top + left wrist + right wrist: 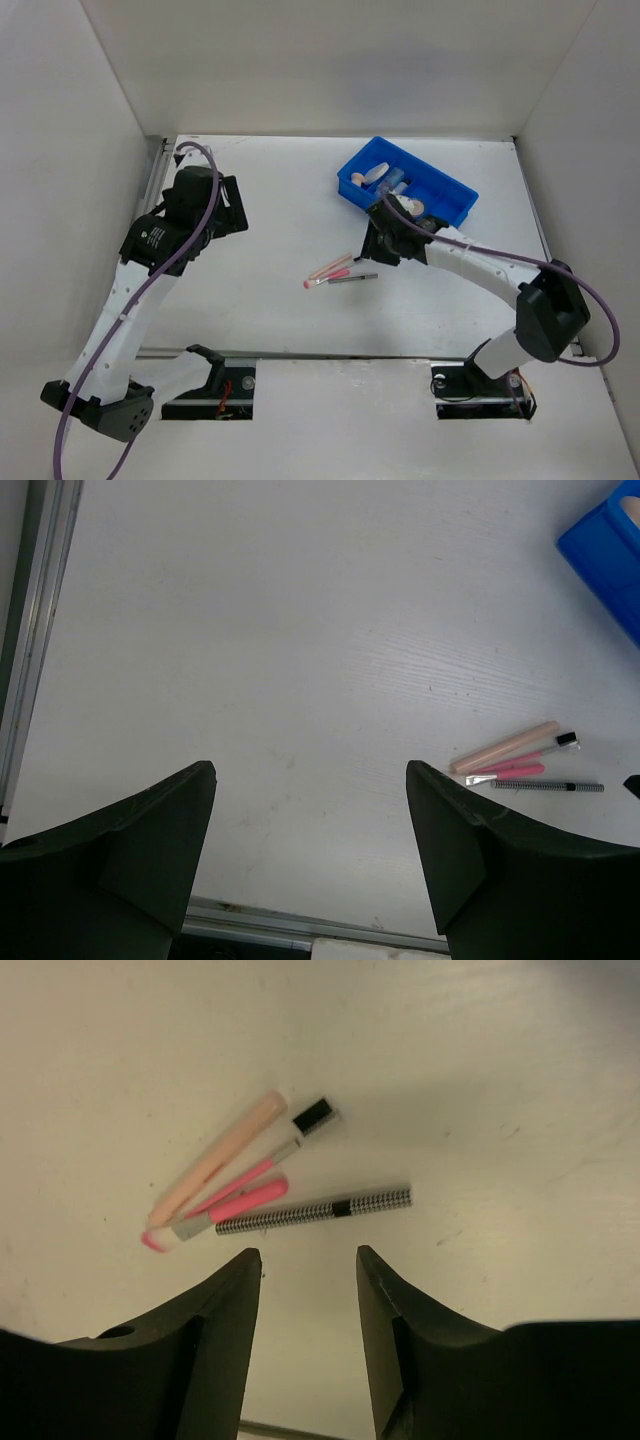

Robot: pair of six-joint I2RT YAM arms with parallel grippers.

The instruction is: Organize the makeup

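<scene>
The right jaws stand part-open and empty, with the thin dark pencil (315,1210) lying crosswise just ahead of their tips, beside the pink stick (250,1198), likely lined up for a pinch; the left jaws gape wide, empty, over the worktop (300,630), both items well off to their right

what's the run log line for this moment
left gripper open, empty | right gripper open, dark pencil just ahead | pink stick, beige stick loose beside pencil | blue bin partly filled
</scene>
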